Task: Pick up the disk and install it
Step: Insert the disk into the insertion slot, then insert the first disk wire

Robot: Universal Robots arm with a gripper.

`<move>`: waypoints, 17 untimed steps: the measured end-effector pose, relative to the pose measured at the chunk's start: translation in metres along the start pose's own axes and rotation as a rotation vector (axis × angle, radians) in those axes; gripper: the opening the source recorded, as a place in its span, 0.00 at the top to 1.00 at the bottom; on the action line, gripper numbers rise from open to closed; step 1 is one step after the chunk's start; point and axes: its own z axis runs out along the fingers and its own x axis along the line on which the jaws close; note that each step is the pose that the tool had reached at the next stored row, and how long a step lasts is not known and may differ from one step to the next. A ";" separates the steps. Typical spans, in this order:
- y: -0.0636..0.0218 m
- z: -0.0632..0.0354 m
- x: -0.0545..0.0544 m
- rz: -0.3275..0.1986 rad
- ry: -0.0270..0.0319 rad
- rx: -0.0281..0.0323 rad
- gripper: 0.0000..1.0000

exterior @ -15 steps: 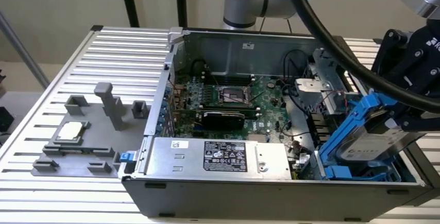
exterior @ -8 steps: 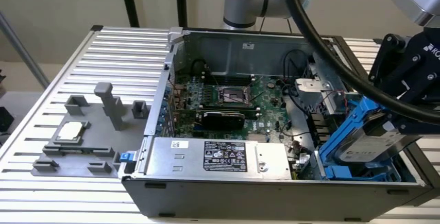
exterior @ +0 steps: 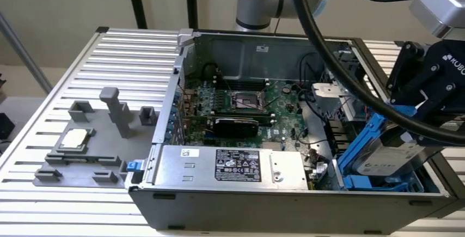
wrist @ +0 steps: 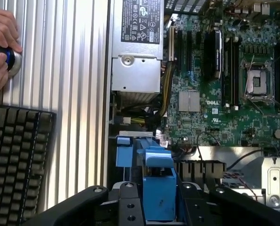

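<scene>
Blue-framed disk tilted in the closed gripper over the case; wrist view: a hand, keyboard.

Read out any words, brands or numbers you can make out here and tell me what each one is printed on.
"DELL": white letters on the green motherboard, wrist view.
"KUB", cut off at the picture's edge: on the black gripper body, exterior view.
Black label on the power-supply box: print and symbols too small to read.
White label on the disk: print too blurred to read.
</scene>
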 end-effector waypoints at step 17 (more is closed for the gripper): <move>-0.0002 -0.0002 0.000 -0.002 -0.0169 -0.0153 1.00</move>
